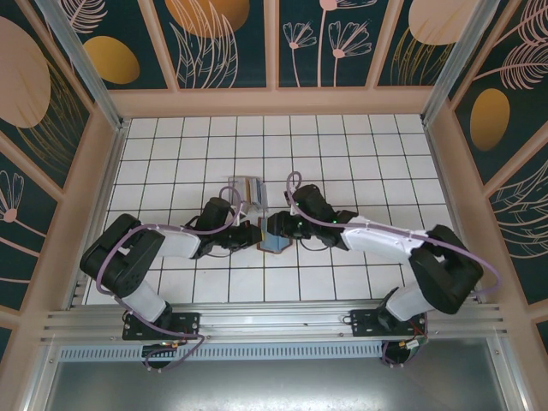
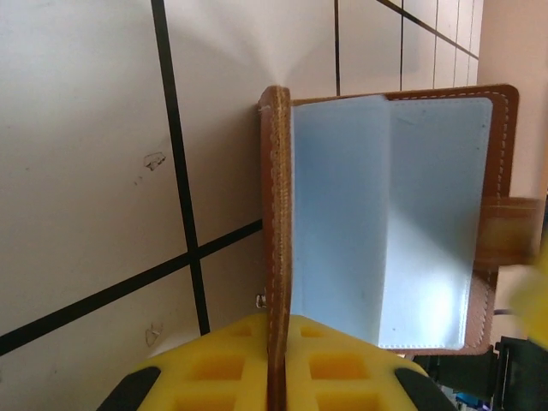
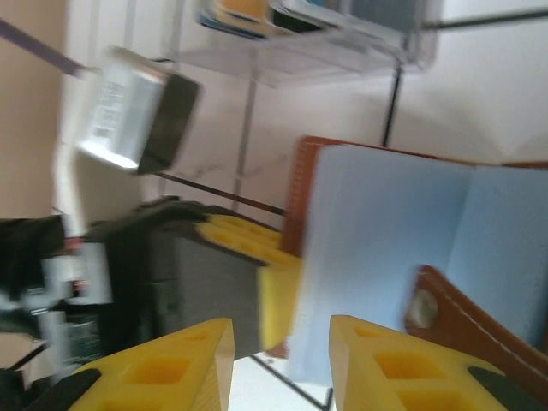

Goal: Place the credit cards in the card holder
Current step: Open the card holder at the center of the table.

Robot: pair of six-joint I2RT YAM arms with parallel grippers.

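A white tiled table is seen from above, with two robot arms meeting at its middle. Between them the brown leather card holder is held partway open, its pale blue inner pockets in view.

One leather cover is stood upright on its edge and is pinched between the yellow fingers of the left gripper, which are clenched on it. The cover appears to be held this way so that the holder is kept spread open and steady for loading.

The right gripper is poised just over the blue lining, beside the strap with its metal snap. Its yellow fingers are parted and nothing is seen between them.

The credit cards, blue and yellow, are stored in a clear plastic case just beyond the holder, near both grippers. No card is yet seen in the pockets, so the task is judged to be at an early stage, with a card to be fetched by the free right gripper.
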